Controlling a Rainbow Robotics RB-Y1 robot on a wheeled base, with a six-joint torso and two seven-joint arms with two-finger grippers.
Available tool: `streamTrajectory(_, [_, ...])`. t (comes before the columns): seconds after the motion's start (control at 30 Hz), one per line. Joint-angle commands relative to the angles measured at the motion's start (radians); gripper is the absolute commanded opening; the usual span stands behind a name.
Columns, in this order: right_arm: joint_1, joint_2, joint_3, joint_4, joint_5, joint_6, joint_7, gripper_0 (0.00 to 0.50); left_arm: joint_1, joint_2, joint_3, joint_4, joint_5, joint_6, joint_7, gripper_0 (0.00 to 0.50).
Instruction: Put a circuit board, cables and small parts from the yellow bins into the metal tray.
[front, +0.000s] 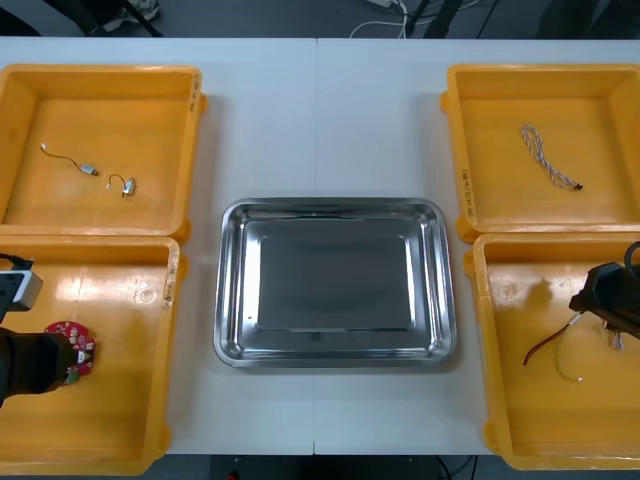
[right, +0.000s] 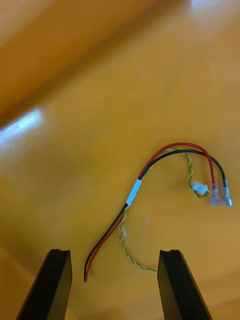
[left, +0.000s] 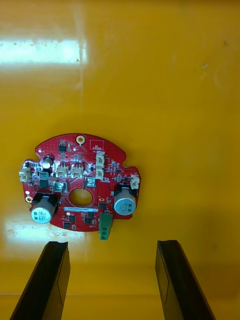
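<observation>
A round red circuit board (left: 80, 182) lies flat on the floor of the near left yellow bin (front: 110, 420), just beyond my left gripper (left: 112, 282), which stands open above it. In the front view that board (front: 72, 352) touches the dark tip of the left gripper (front: 40, 360). In the near right yellow bin (front: 540, 420) lies a red and yellow cable (right: 133, 192) with a black strand. My right gripper (right: 115, 285) hangs open over the cable's loose end, holding nothing. From the front, the right gripper (front: 603, 298) sits beside the cable (front: 545, 345). The metal tray (front: 335, 207) is bare.
The far left bin (front: 100, 75) holds two small metal parts (front: 88, 168) with thin wires. A twisted blue and white cable (front: 548, 158) lies in the far right bin (front: 545, 75). White table shows around the tray.
</observation>
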Motion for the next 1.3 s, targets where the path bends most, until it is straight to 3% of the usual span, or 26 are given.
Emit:
streamTrajectory(0.03, [0.012,0.007,0.042,-0.004,0.032,-0.039,-0.097,0.5,0.026,-0.013,-0.024,0.032,-0.01,-0.058,-0.017,0.5])
streamTrajectory(0.7, [0.012,0.007,0.077,0.108,0.06,-0.134,-0.132,0.5,0.039,-0.013,-0.089,0.157,-0.028,-0.181,-0.046,0.5])
streamTrajectory(1.3, [0.003,0.009,0.117,0.172,0.065,-0.18,-0.181,0.5,0.098,-0.013,-0.119,0.175,-0.035,-0.264,-0.069,0.5])
